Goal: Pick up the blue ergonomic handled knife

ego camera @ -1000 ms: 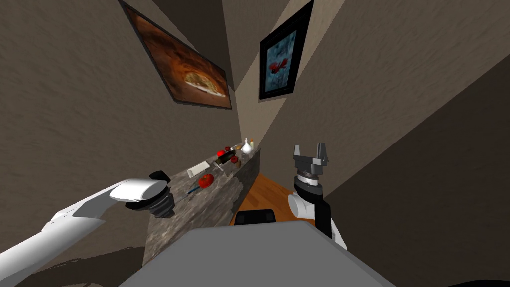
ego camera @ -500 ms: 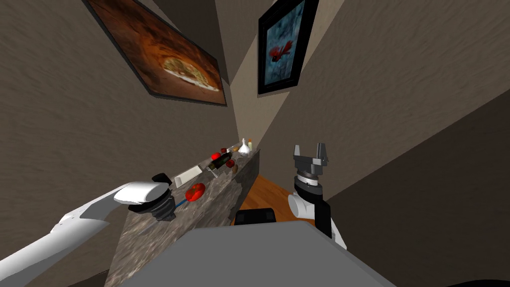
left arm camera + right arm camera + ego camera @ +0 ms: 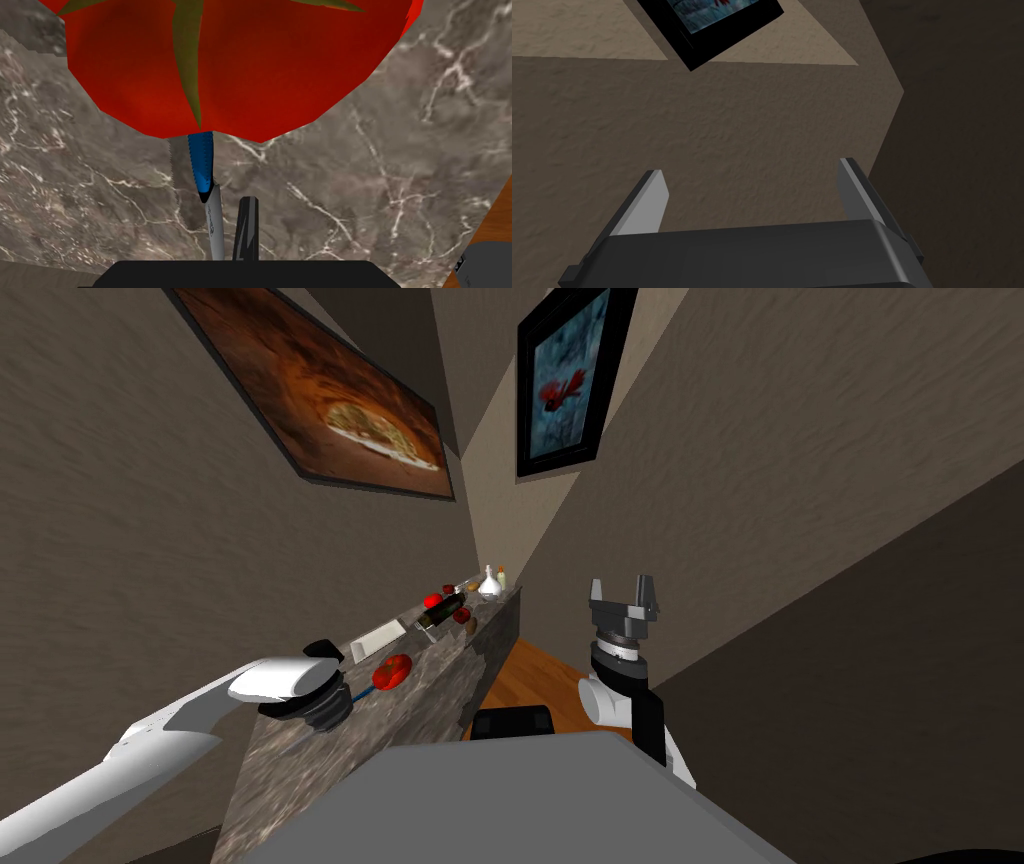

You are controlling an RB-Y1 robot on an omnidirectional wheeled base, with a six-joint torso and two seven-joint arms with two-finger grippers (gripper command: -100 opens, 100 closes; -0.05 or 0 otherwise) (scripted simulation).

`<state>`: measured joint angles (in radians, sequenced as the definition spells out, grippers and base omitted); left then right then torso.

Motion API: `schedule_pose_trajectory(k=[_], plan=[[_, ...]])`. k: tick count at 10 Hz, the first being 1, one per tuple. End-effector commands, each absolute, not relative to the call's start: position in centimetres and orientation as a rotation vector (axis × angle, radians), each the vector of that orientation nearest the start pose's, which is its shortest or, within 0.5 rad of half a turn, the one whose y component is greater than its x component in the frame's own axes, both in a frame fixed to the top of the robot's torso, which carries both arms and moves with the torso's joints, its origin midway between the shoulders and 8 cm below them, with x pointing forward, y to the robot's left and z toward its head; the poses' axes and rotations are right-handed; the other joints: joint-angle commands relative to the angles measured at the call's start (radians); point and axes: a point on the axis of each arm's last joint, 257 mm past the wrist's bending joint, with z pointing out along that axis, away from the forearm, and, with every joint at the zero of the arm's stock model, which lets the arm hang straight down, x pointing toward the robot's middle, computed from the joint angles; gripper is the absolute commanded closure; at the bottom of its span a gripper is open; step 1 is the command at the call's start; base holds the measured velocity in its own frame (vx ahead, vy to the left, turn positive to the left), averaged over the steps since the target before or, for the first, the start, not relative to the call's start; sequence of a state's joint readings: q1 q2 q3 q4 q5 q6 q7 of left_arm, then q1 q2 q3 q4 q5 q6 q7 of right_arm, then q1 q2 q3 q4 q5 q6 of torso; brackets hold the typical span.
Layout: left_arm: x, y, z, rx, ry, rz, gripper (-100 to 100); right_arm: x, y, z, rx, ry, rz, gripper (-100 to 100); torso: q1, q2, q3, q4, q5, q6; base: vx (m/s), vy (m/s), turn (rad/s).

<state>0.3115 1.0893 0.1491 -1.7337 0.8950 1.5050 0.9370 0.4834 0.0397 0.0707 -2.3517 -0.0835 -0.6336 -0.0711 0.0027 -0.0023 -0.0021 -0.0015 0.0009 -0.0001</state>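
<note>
Left end effector [image 3: 248,201] pressed together beside blue-handled knife [image 3: 201,165] on counter [image 3: 380,170] | tomato [image 3: 235,65] hiding handle's end | right end effector [image 3: 751,167] spread

In the left wrist view the knife [image 3: 202,167] shows a short stretch of blue handle. The handle's far end runs under the tomato [image 3: 240,65], which the picture's edge cuts off, and the pale blade passes out of sight behind the dark body of the left gripper [image 3: 236,210]. In the head view the left gripper covers the blade, and the things at the far end of the counter [image 3: 400,728] are too small to name
</note>
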Motion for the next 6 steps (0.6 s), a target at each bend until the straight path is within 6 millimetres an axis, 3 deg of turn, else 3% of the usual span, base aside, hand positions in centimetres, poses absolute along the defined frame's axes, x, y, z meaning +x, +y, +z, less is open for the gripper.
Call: schedule_pose_trajectory(k=[1,3,4,5,6], plan=[[21.4,55.5,-33.1,-2.809,0.899,0.128,100,30.3,-26.7,8.2,0.587,0.347,1.535,0,0.000,0.000,0.000,0.000,0.000,0.000,0.000,0.000,0.000],[21.4,55.5,-33.1,-2.809,0.899,0.128,100,30.3,-26.7,8.2,0.587,0.347,1.535,0,0.000,0.000,0.000,0.000,0.000,0.000,0.000,0.000,0.000],[21.4,55.5,-33.1,-2.809,0.899,0.128,0,30.3,-26.7,8.2,0.587,0.347,1.535,0,0.000,0.000,0.000,0.000,0.000,0.000,0.000,0.000,0.000],[23.6,57.0,-31.1,-2.727,0.926,0.079,-100,30.3,-26.7,8.2,0.587,0.347,1.535,0,0.000,0.000,0.000,0.000,0.000,0.000,-0.071,0.129,0.235],[23.6,57.0,-31.1,-2.727,0.926,0.079,-100,30.3,-26.7,8.2,0.587,0.347,1.535,0,0.007,0.003,0.002,0.001,0.001,-0.001,-0.093,0.108,0.092]])
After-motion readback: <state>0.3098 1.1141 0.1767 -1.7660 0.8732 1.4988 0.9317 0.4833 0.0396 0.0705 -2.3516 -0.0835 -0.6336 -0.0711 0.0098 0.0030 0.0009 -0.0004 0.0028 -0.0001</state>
